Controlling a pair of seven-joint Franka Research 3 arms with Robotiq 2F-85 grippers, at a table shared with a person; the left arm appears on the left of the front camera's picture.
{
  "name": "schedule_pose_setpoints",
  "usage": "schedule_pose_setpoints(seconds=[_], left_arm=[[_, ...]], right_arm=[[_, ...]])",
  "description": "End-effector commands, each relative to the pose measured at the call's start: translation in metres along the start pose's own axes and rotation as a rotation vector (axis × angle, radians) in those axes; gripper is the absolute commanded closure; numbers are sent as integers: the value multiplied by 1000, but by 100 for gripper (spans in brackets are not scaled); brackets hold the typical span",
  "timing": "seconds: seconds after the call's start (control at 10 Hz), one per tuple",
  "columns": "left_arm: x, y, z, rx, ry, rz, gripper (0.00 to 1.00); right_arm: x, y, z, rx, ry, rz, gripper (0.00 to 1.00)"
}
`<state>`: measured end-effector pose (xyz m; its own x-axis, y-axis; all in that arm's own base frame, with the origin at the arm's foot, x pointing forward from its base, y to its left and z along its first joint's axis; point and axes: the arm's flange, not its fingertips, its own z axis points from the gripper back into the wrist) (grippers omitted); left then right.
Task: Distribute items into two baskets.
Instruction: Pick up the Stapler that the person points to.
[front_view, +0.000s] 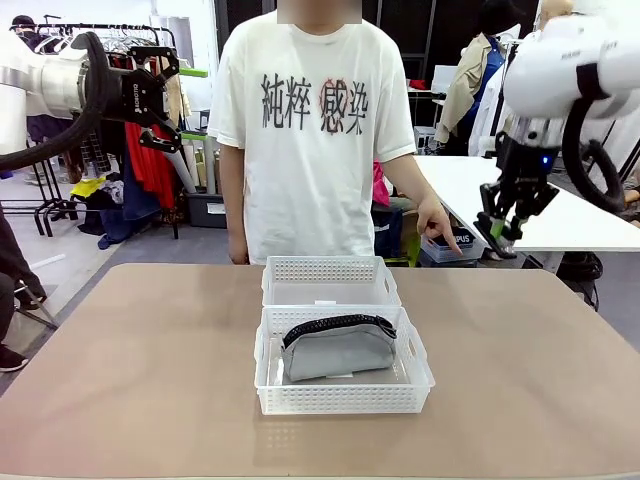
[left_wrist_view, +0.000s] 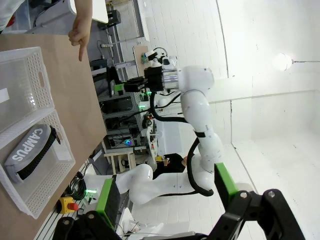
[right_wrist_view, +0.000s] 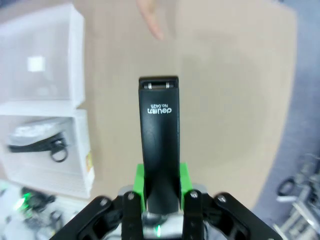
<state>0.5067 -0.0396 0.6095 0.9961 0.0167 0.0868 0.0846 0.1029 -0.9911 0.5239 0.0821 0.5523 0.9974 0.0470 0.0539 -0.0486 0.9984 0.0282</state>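
The grey pencil pouch (front_view: 335, 350) with a black zipper lies in the nearer white basket (front_view: 270, 390) at the table's middle. The farther basket (front_view: 330, 270) touches it and holds nothing. In the left wrist view the pouch (left_wrist_view: 27, 150) reads "CAMPUS". My right gripper (front_view: 500, 238) hangs above the table's far right edge, shut on the black stapler (right_wrist_view: 160, 135), which sticks out between its green pads (right_wrist_view: 184, 177). My left gripper (front_view: 168, 95) is raised at the far left, open with nothing in it. A person's hand (front_view: 440, 228) points a finger down at the table's far right.
The person stands at the far side behind the baskets. A white table (front_view: 560, 215) lies beyond my right gripper. Bare tabletop (front_view: 130, 370) spreads left and right of the baskets. In the left wrist view my right arm (left_wrist_view: 195, 85) shows beyond the table.
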Motion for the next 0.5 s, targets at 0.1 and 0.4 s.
schedule_pose_setpoints(seconds=[0.1,0.4], left_arm=[[-1,-2,2,-5,7,0,0],[-1,-2,2,-5,7,0,0]], right_arm=[[19,14,58,56,43,-50,100],[18,24,109,73,55,-29,100]])
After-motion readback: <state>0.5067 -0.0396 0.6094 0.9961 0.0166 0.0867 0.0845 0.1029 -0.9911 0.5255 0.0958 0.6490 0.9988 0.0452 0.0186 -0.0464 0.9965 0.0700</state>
